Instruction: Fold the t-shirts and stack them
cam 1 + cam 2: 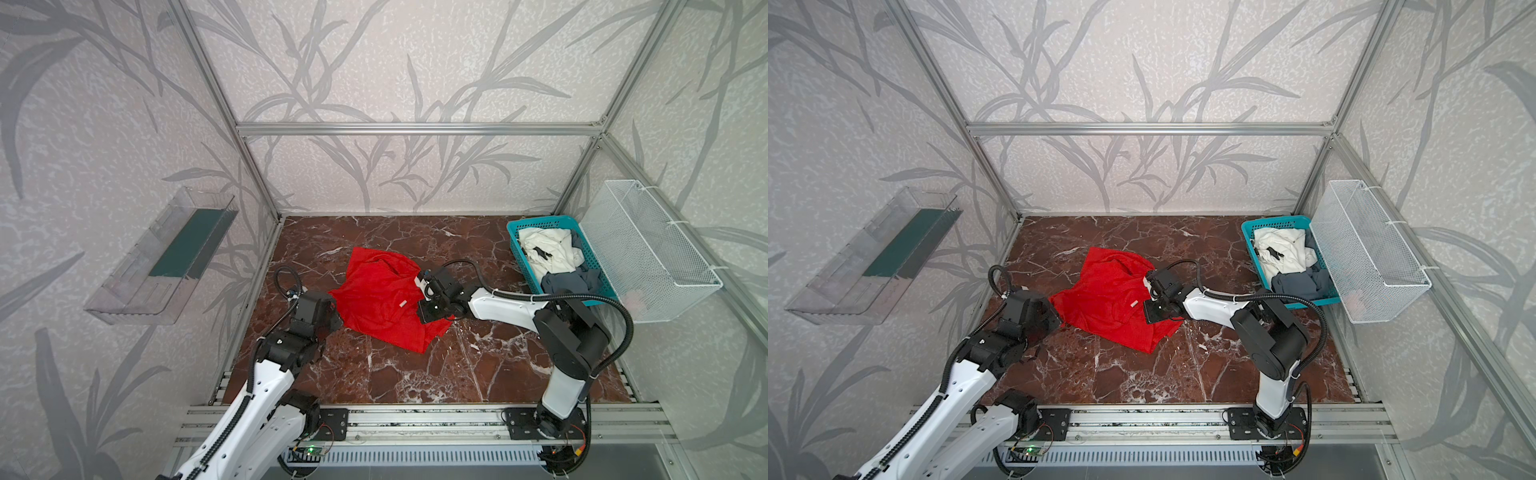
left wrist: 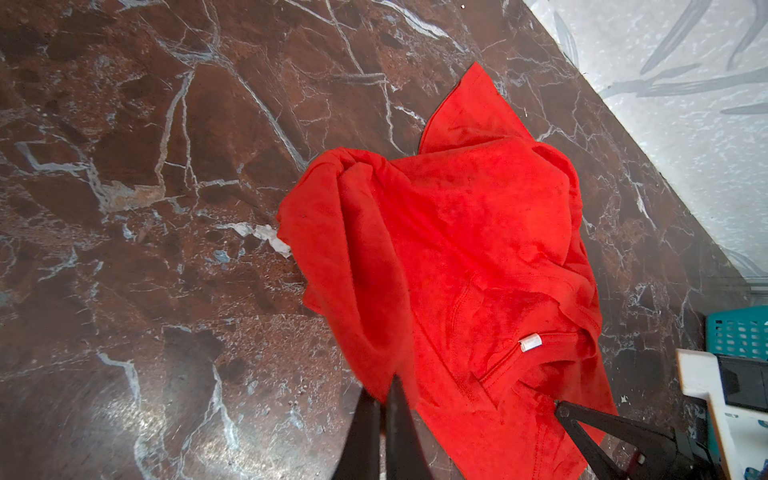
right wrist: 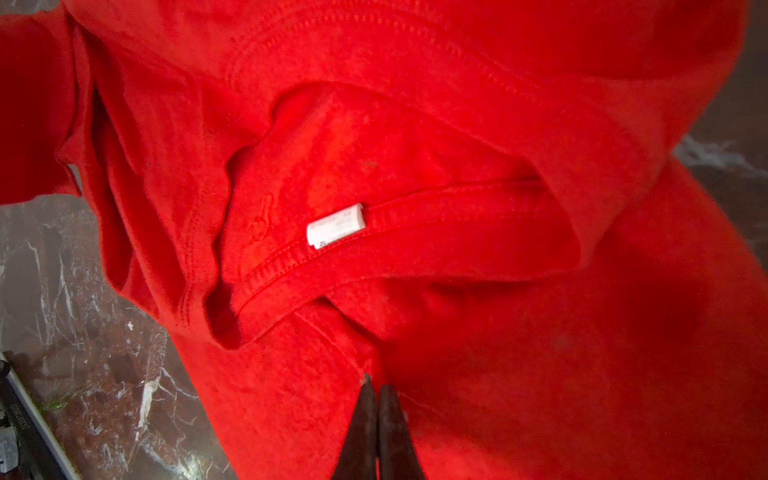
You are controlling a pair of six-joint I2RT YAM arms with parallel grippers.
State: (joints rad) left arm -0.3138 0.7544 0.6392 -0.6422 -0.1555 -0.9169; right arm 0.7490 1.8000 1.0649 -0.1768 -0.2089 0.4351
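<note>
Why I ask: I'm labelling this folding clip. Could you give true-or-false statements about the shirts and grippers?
1. The red t-shirt lies crumpled on the table. True.
2. Both grippers are open. False: the left gripper and right gripper are each shut on the red t-shirt.
3. The white t-shirt sits in the teal basket. True.
4. The grey-blue t-shirt lies folded on the table. False: it is bunched in the teal basket.

Table: red-brown marble pattern, white veins, seen in both top views. Directly on it: red t-shirt, crumpled, small white tag up, about mid-table toward the left; teal basket in the far right corner, well apart from it.
</note>
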